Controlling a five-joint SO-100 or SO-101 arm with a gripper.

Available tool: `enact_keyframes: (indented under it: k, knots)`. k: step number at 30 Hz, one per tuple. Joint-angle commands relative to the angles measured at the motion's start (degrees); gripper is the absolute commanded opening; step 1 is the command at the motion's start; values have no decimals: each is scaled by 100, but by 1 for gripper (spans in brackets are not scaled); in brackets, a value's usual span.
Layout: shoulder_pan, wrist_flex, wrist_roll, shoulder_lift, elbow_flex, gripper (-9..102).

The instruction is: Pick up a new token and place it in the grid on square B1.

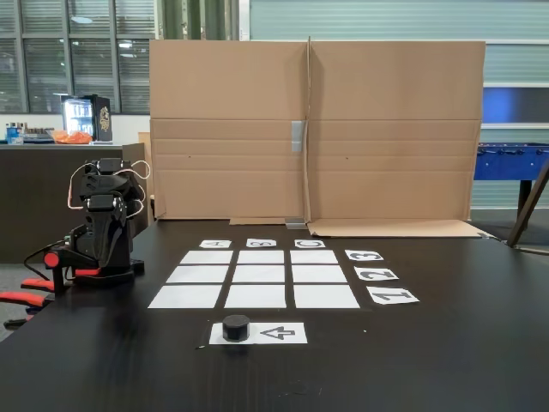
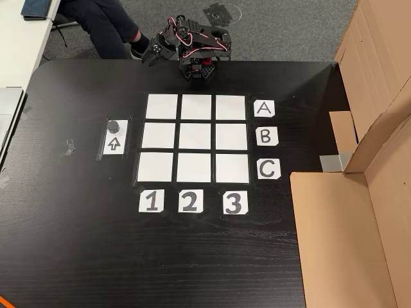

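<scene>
Well apart from the black two-finger pincer (image 2: 149,56), which is sitting folded back on its arm at the tabletop's edge, the small black squat round token (image 2: 113,124) is resting on the end of a white paper sheet printed with an arrow (image 2: 115,142). The fingers are together; they are looking small and dark against the black tabletop (image 2: 77,244).

Judging by its look, the token is probably light, stiff and smooth-sided, so it is likely calling for a grip across its round flank, fingers straddling it from above, low enough not to let it slip out. It is not looking fragile.

Counting: one token is showing, one arrow sheet, and nine white paper rectangles are making up the grid (image 2: 196,137), with three letter labels and three number labels along two edges. Square B1 (image 2: 158,136), the plain white rectangle in the row marked B and the column marked 1 in the other view, is lying bare between the token and the grid's centre, nearer the pincer than the number labels are.

A tall brown cardboard screen (image 1: 317,129) is standing along the tabletop's far side in the fixed view.
</scene>
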Motion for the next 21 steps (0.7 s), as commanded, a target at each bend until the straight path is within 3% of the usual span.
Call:
enact_keyframes:
  k: [1,21]
  knots:
    - [-369,26,88,18,-9,6]
    - [-308,-9,18,18,-53,3]
